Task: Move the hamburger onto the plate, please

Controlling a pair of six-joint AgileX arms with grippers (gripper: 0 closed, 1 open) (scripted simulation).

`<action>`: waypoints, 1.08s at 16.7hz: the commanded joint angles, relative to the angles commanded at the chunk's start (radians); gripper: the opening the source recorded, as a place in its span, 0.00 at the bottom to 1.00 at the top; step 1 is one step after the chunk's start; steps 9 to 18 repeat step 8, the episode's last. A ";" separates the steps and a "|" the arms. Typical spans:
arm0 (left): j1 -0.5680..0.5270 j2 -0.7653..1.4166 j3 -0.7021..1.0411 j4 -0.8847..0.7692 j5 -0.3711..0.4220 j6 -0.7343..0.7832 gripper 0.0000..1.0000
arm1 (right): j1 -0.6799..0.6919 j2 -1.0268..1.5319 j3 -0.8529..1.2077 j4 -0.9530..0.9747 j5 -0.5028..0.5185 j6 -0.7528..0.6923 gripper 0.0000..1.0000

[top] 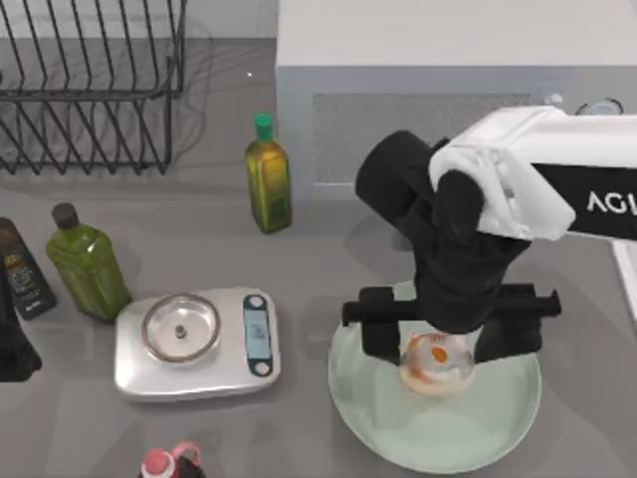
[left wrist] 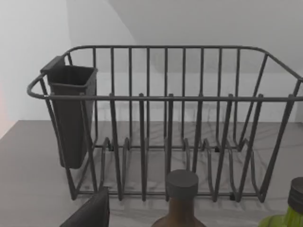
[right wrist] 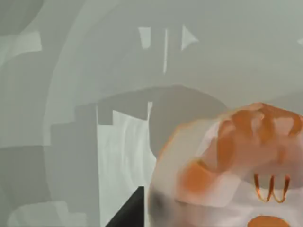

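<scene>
The hamburger (top: 435,363), a small tan bun with an orange-red patch, sits low over the middle of the large mint-green plate (top: 378,428) at the front right of the table. My right gripper (top: 438,344) reaches straight down over the plate, shut on the hamburger with a black finger pressed to each side. In the right wrist view the hamburger (right wrist: 227,165) looms close over the glossy plate (right wrist: 94,71), with a dark fingertip (right wrist: 130,213) against its edge. My left gripper (top: 12,349) is parked at the table's left edge.
A steel scale (top: 194,344) stands left of the plate. Two green oil bottles (top: 267,174) (top: 85,264), a dark bottle (top: 20,269) and a red-capped bottle (top: 159,464) stand around it. A wire dish rack (top: 90,90) fills the back left and a white box (top: 448,60) the back right.
</scene>
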 joint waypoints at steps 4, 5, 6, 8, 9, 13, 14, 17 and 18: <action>0.000 0.000 0.000 0.000 0.000 0.000 1.00 | 0.000 0.000 0.000 0.000 0.000 0.000 1.00; 0.000 0.000 0.000 0.000 0.000 0.000 1.00 | 0.000 0.000 0.000 0.000 0.000 0.000 1.00; 0.000 0.000 0.000 0.000 0.000 0.000 1.00 | 0.000 0.000 0.000 0.000 0.000 0.000 1.00; 0.000 0.000 0.000 0.000 0.000 0.000 1.00 | 0.000 0.000 0.000 0.000 0.000 0.000 1.00; 0.000 0.000 0.000 0.000 0.000 0.000 1.00 | 0.000 0.000 0.000 0.000 0.000 0.000 1.00; 0.000 0.000 0.000 0.000 0.000 0.000 1.00 | 0.000 0.000 0.000 0.000 0.000 0.000 1.00; 0.000 0.000 0.000 0.000 0.000 0.000 1.00 | 0.000 0.000 0.000 0.000 0.000 0.000 1.00; 0.000 0.000 0.000 0.000 0.000 0.000 1.00 | 0.000 0.000 0.000 0.000 0.000 0.000 1.00; 0.000 0.000 0.000 0.000 0.000 0.000 1.00 | 0.000 0.000 0.000 0.000 0.000 0.000 1.00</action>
